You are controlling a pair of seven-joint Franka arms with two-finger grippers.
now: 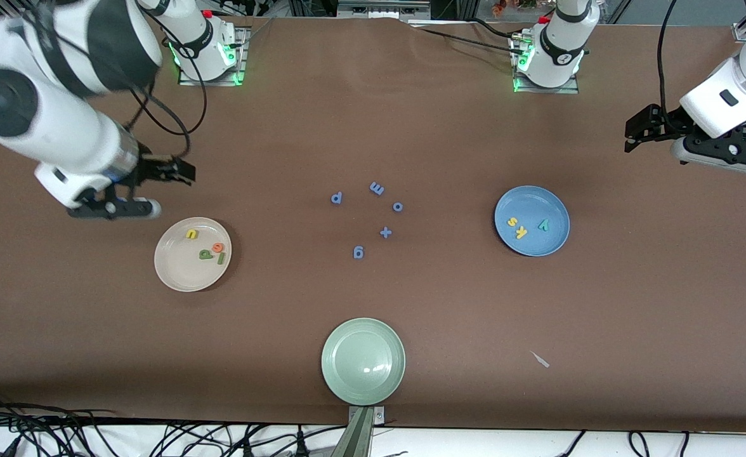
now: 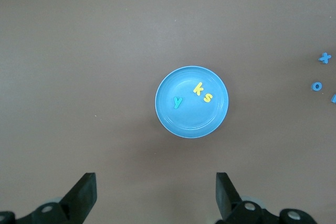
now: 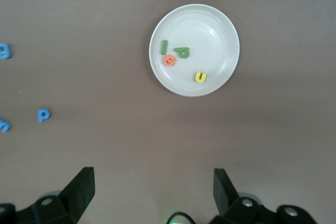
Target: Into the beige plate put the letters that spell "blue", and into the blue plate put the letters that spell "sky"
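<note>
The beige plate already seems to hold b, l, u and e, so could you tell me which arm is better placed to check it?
Right: the right gripper hangs open beside the beige plate.

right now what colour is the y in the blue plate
Teal-green, unlike the yellow k and s beside it. The y in the blue plate shows best in the left wrist view.

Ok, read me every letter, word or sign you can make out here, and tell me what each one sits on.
"u", "b", "l", "e": foam letters in the round beige plate.
"s", "k", "y": foam letters in the round blue plate.
"p", "m", "o", "+", "g": blue foam pieces on the brown table, between the plates.
No printed words, brands or numbers are readable.
</note>
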